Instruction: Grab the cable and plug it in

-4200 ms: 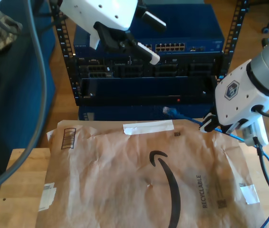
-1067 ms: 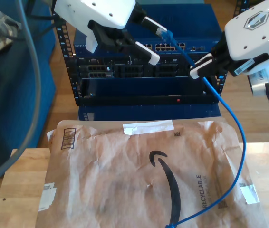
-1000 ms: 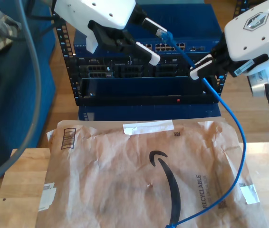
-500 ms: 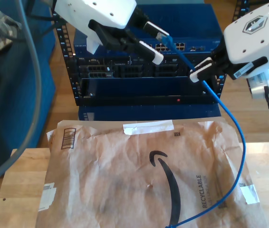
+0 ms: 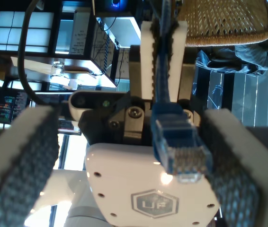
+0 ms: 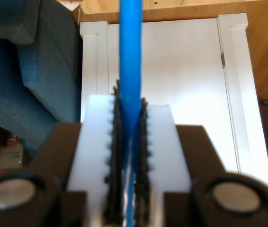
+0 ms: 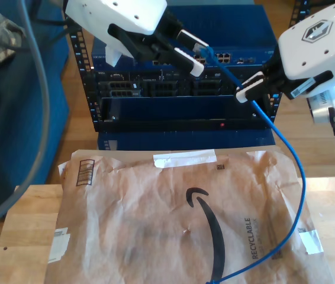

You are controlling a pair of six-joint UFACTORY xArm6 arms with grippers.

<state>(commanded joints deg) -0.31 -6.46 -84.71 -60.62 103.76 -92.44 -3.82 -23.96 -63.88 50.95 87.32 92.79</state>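
Jaws, first gripper (image 7: 192, 49): apart, plug (image 5: 181, 150) between pads, contact uncertain.
Jaws, second gripper (image 7: 251, 89): clamped on cable (image 7: 286, 148).
Cable: strung between both grippers, sagging over envelope (image 7: 155, 219), before switch rack (image 7: 226, 59).

mailer (image 7: 185, 219) flat on table (image 7: 19, 236), 6 o'clock in exterior view | rack (image 7: 179, 89) behind it at 12 | my first gripper (image 7: 192, 50) at 11, before rack ports | my second gripper (image 7: 251, 90) at 2 | cable (image 7: 286, 139) runs between them, plug (image 5: 181, 153) between first's pads, then drops to mailer at 5
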